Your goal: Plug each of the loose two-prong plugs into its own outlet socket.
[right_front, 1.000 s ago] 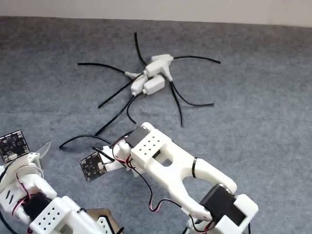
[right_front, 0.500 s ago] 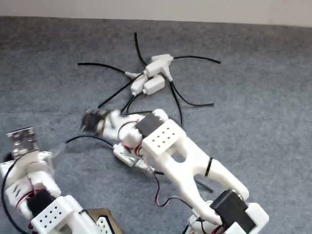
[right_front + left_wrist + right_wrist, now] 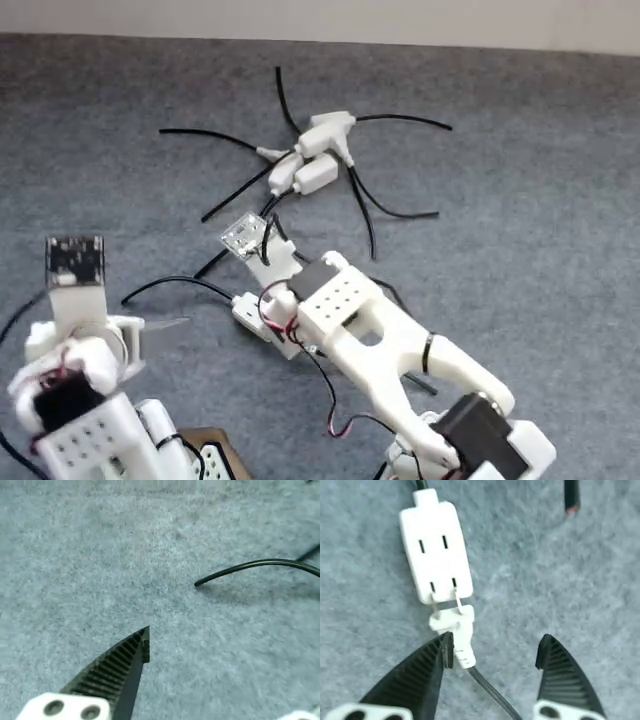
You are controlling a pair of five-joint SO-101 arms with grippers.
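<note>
Right claw (image 3: 497, 639) gapes near plug (image 3: 454, 625) touching socket (image 3: 436, 550).

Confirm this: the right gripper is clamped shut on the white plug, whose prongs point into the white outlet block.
Wrong on one point: the right gripper is open, not clamped; the white plug lies beside one finger. The right wrist view shows it. The rest stands.

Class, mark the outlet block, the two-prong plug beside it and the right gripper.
outlet block (image 3: 436, 562), right wrist view, middle of its face.
two-prong plug (image 3: 451, 621), right wrist view, its white body.
right gripper (image 3: 497, 639), right wrist view, midway between its fingers.
</note>
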